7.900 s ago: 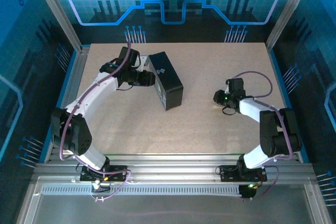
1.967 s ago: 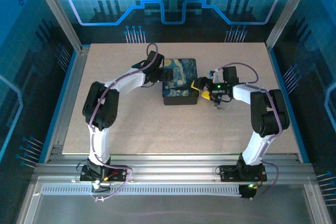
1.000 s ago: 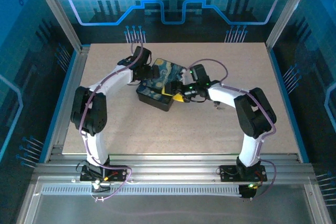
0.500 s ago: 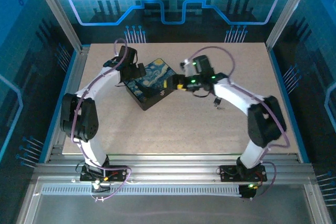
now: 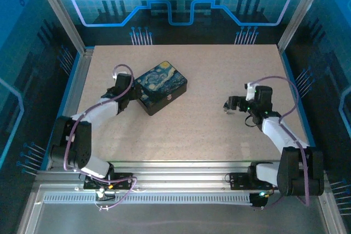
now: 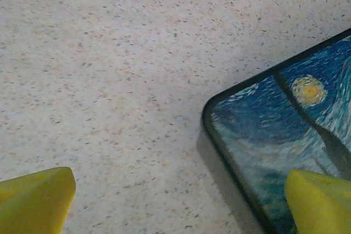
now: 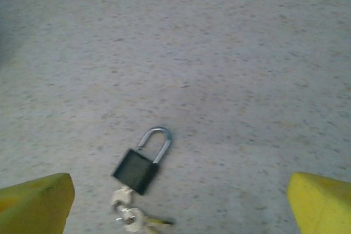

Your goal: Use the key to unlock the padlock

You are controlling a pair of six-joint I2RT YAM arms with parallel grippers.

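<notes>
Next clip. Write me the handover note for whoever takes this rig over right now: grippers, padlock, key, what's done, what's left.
Left gripper: open, empty, beside a corner of the painted box.
Right gripper: open, empty, aimed at the padlock.
Padlock: lying flat on the table, well away from the box.
Key: on a ring at the padlock's base. Whether it sits in the keyhole is unclear.
Done: nothing confirmed, and I cannot tell if the shackle is latched.
Left: probably grasp the padlock and key, turn the key, free the shackle.
</notes>
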